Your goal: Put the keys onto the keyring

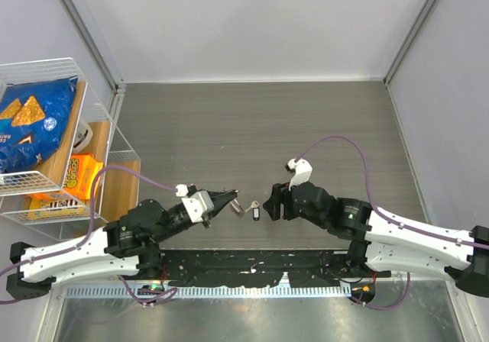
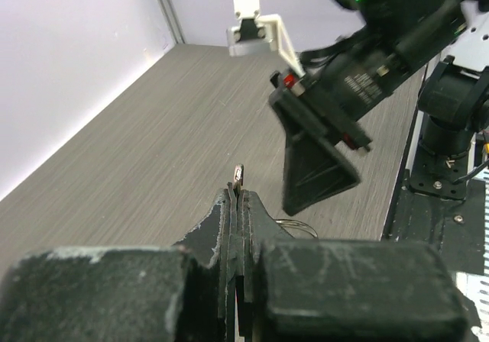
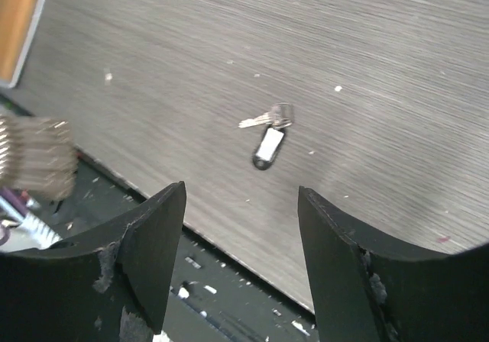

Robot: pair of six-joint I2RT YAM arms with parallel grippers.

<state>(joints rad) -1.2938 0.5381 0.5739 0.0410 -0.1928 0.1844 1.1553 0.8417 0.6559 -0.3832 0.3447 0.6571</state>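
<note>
My left gripper (image 1: 232, 198) is shut, and the end of the thin wire keyring it holds sticks out from between its tips (image 2: 238, 193). The rest of the keyring (image 2: 296, 225) shows just past its right finger. In the right wrist view a small bunch of silvery keys (image 3: 267, 118) with a black tag bearing a white label (image 3: 265, 146) lies on the table. The bunch (image 1: 244, 207) and the tag (image 1: 256, 213) also show in the top view, between both grippers. My right gripper (image 1: 270, 201) is open and empty, hovering just right of them (image 3: 241, 197).
A wire basket (image 1: 46, 182) with a blue chip bag (image 1: 30, 124) and orange packets (image 1: 76, 175) stands at the far left beside a wooden board (image 1: 122, 189). The black base plate (image 1: 252, 266) runs along the table's near edge.
</note>
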